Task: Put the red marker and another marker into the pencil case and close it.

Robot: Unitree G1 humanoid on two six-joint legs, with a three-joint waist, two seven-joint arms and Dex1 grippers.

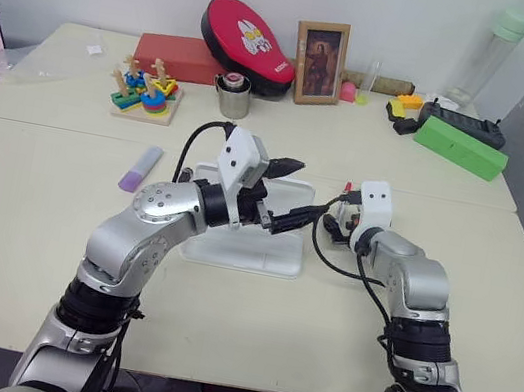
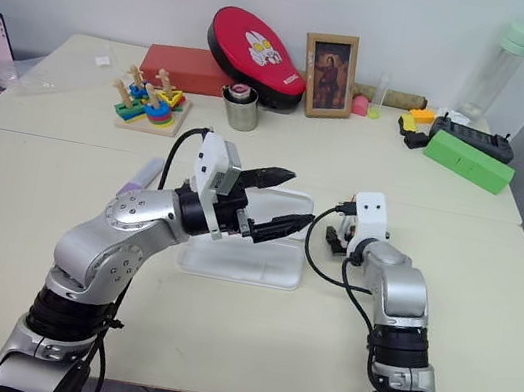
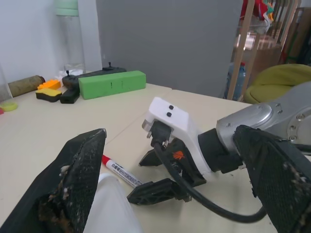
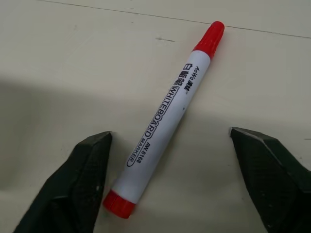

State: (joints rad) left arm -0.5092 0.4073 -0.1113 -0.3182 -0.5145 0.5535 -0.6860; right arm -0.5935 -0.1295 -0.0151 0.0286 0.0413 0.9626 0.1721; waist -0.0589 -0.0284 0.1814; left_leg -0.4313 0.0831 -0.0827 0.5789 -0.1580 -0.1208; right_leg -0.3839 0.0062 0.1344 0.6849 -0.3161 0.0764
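Both grippers gape: right gripper [image 4: 170,179] straddles the red marker [image 4: 167,119] lying mid-desk beside the case [image 1: 245,246]; left gripper [image 1: 287,195] hovers over it. Lilac marker [image 1: 140,167] lies toward the left edge.

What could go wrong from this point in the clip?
1. The red marker lies slanted between the open right hand, one end close to one finger; closing could nudge or roll it away.
2. The left hand hovers open above the pencil case, in the way of the drop-off.
3. The lilac highlighter lies far off, untouched.
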